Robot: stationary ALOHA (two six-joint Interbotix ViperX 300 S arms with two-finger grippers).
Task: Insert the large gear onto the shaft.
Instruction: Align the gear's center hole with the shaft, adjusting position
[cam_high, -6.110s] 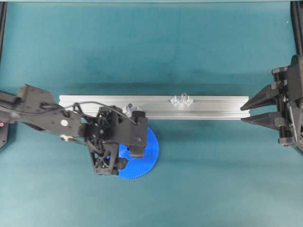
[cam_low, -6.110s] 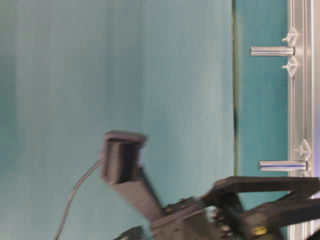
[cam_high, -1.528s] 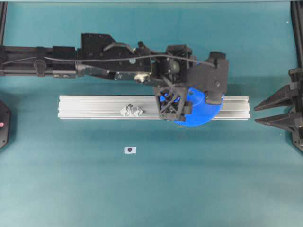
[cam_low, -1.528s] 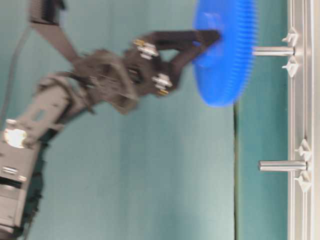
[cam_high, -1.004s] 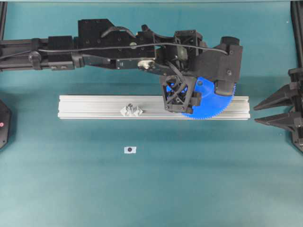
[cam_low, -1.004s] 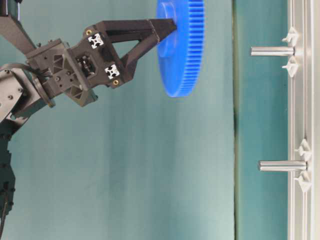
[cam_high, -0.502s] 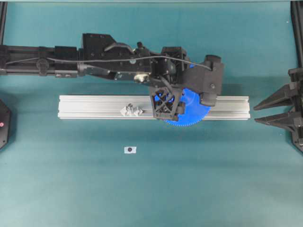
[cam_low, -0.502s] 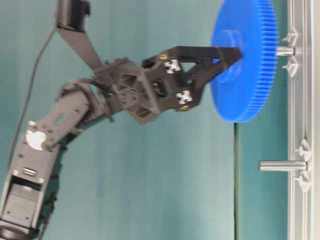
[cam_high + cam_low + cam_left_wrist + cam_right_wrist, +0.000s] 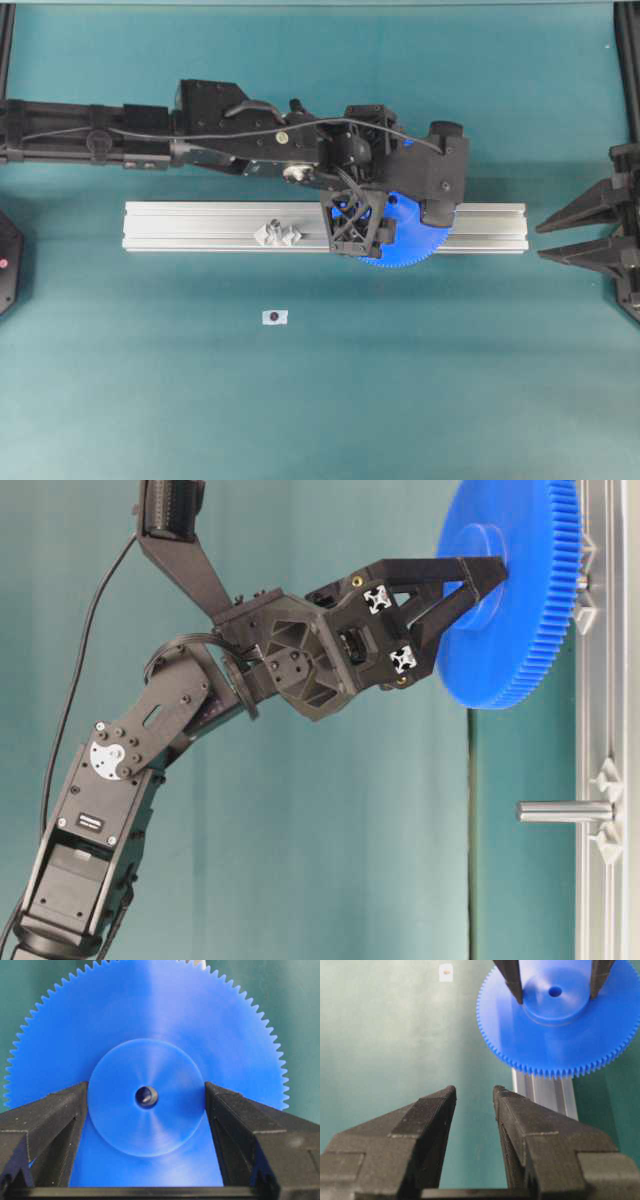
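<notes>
The left gripper (image 9: 146, 1110) is clamped on the raised hub of the large gear (image 9: 147, 1055), one finger pressed against each side of the hub, with the small centre hole midway between them. In the table-level view the gear sits flat against the fingertips, its toothed face turned toward the rail (image 9: 200, 225), and only a short stub of the shaft (image 9: 581, 581) shows beyond the disc, between the two tiny clear blocks. That suggests the hole has found the pin and the gear is partway down it, though the pin's entry into the hole is hidden by the disc.

To finish the step well, the gear should be kept square to the pin and pushed straight along it until the hub seats near the rail; any tilt would probably bind such a small hole on the pin. The grip should let go only once the disc is fully seated.

From overhead the gear lies over the right half of the rail, mostly under the left arm. The other pin (image 9: 565, 811) stands bare further along the rail. The right gripper (image 9: 473, 1097) waits at the far right, fingers apart and holding nothing, well clear of the gear.
</notes>
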